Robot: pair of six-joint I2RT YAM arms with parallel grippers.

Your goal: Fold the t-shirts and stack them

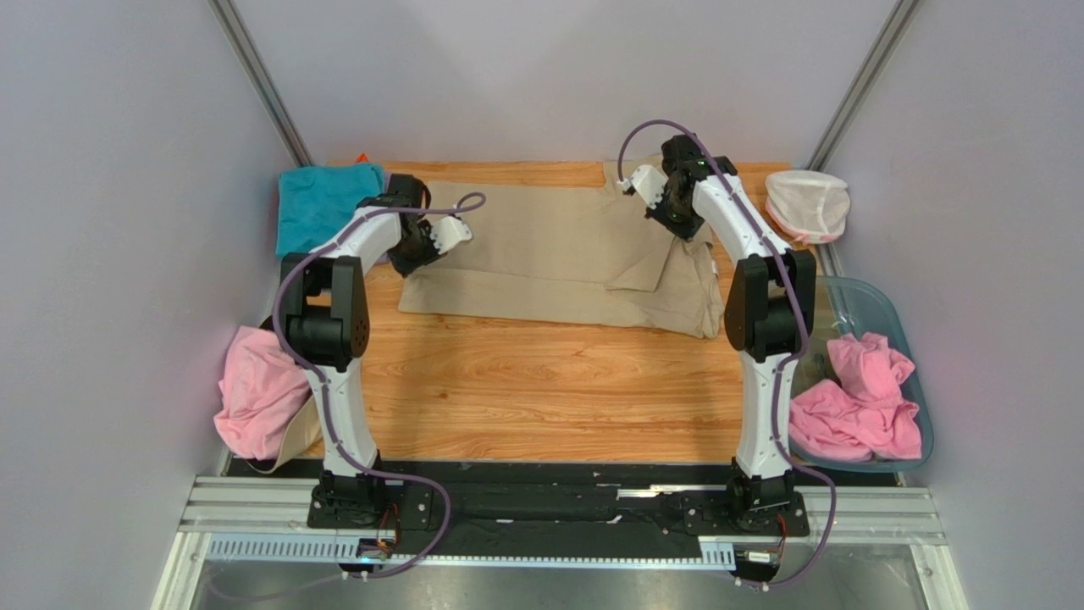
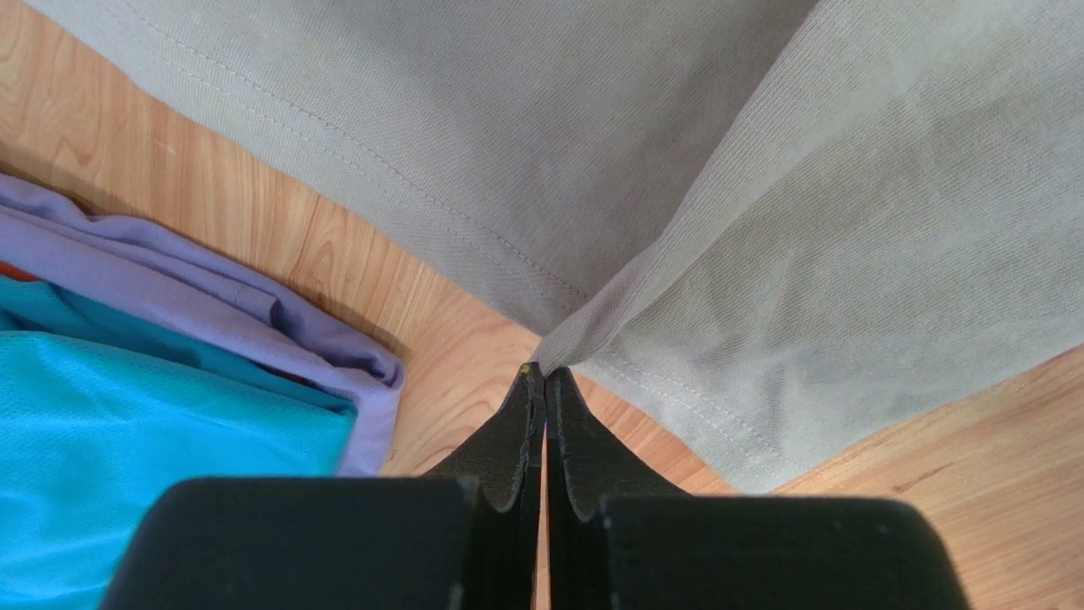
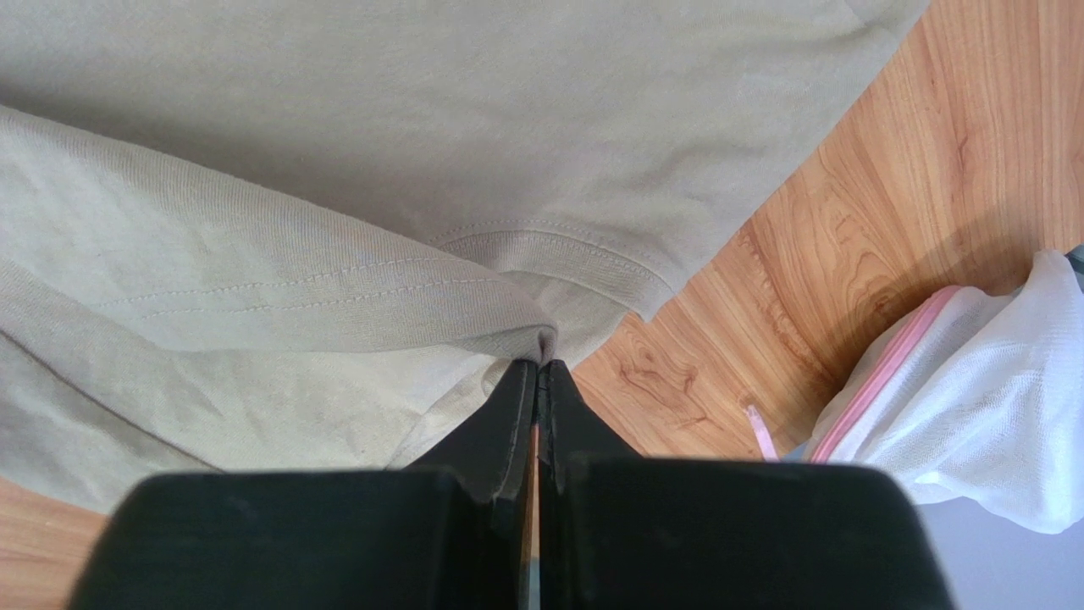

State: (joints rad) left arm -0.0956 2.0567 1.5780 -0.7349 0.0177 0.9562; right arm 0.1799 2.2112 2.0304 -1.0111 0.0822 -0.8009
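Observation:
The large tan t-shirt (image 1: pixel 560 261) lies spread across the far half of the wooden table (image 1: pixel 535 394). My left gripper (image 1: pixel 456 231) is shut on its left edge; in the left wrist view the fingertips (image 2: pixel 545 378) pinch a fold of tan cloth (image 2: pixel 764 229). My right gripper (image 1: pixel 632 187) is shut on its far right edge; in the right wrist view the tips (image 3: pixel 540 369) pinch a hemmed fold (image 3: pixel 318 292). A teal t-shirt (image 1: pixel 318 203) lies at the far left on a lilac one (image 2: pixel 229 299). Pink t-shirts lie at the left edge (image 1: pixel 261 388) and in the tub (image 1: pixel 865 400).
A clear bluish plastic tub (image 1: pixel 878 305) stands at the right edge. A white net pouch (image 1: pixel 808 203) with pink trim sits at the far right corner and shows in the right wrist view (image 3: pixel 980 407). Grey walls enclose the table on three sides.

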